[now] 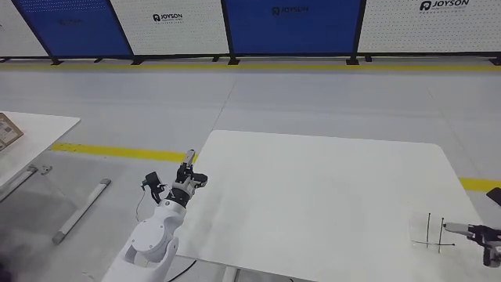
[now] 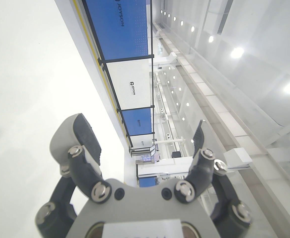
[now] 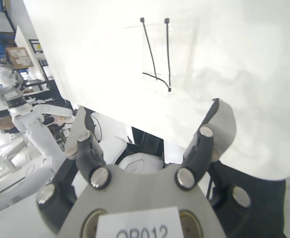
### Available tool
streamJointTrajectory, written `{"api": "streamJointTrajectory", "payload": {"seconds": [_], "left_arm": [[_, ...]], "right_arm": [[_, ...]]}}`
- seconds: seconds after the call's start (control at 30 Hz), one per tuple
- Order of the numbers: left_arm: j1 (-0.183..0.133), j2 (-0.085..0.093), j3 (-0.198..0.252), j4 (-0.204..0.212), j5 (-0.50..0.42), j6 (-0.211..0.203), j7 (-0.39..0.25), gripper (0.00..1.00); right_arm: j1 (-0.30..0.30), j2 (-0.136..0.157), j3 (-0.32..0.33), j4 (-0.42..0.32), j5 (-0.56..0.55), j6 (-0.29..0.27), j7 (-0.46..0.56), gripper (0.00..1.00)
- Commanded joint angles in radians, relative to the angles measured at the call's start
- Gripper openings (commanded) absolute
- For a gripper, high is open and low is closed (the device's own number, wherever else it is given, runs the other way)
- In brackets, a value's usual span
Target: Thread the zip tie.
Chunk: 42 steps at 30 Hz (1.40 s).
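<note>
Plain white across the counter (image 1: pixel 313 196). Thin black for the zip ties (image 3: pixel 168 50), heads and straps alike. On the left hand (image 2: pixel 142 125), pale grey finger shells, black ribbed pads (image 2: pixel 87 137), black links and silver screw heads; same grey, black and silver on the right hand (image 3: pixel 149 104), plus a white label (image 3: pixel 137 221) with black print. Behind, wall panels (image 1: pixel 293 8) alternately deep blue and white, all dotted with a fine regular grid of holes, each with a small dark logo, framed by black posts. Light grey floor (image 1: pixel 313 98), crossed by yellow lines (image 1: pixel 117 151). White again on a second counter (image 1: pixel 39 133) off to the side.
</note>
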Motion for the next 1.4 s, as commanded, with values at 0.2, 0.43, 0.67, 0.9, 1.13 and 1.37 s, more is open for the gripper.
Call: {"api": "streamJointTrajectory", "payload": {"seconds": [0.2, 0.43, 0.67, 0.9, 1.13, 1.37], "left_arm": [[0.000, 0.000, 0.000, 0.000, 0.000, 0.000, 0.000, 1.00], [0.000, 0.000, 0.000, 0.000, 0.000, 0.000, 0.000, 1.00], [0.000, 0.000, 0.000, 0.000, 0.000, 0.000, 0.000, 1.00], [0.000, 0.000, 0.000, 0.000, 0.000, 0.000, 0.000, 1.00], [0.000, 0.000, 0.000, 0.000, 0.000, 0.000, 0.000, 1.00], [0.000, 0.000, 0.000, 0.000, 0.000, 0.000, 0.000, 1.00]], "right_arm": [[0.031, -0.002, -0.039, -0.018, -0.050, 0.007, 0.030, 1.00], [0.031, -0.002, -0.039, -0.018, -0.050, 0.007, 0.030, 1.00], [0.051, -0.006, -0.059, -0.039, -0.079, 0.101, 0.023, 0.64], [0.095, -0.015, -0.107, 0.017, -0.101, 0.101, 0.030, 0.38], [0.152, -0.033, -0.161, 0.066, -0.139, 0.101, 0.030, 0.32], [0.191, -0.045, -0.199, 0.079, -0.182, 0.101, 0.030, 0.27]]}}
